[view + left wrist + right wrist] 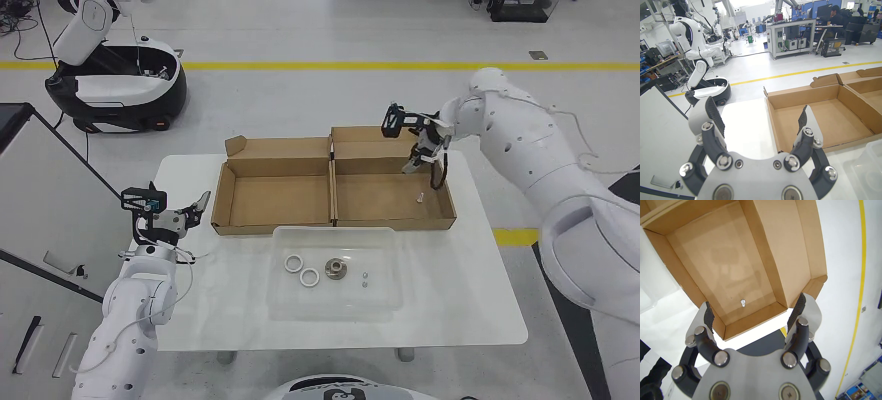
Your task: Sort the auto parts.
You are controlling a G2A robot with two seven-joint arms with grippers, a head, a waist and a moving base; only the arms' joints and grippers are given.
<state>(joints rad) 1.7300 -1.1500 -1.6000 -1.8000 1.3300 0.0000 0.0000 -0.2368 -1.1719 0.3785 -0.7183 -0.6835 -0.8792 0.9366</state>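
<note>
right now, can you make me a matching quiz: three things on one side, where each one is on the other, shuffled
Things:
1 white rings
2 left gripper
3 right gripper

Places:
a over the cardboard box with a bolt in it
b in the clear tray
c beside the other cardboard box, over the table

Pairs: 1-b, 2-c, 3-a

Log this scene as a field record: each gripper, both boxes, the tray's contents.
left gripper: open, holding nothing, beside the left box
right gripper: open, holding nothing, above the right box
left box: on the table, against the right box
right box: one small bolt inside
clear tray: two white rings, a metal gear-like part, two small metal parts
</note>
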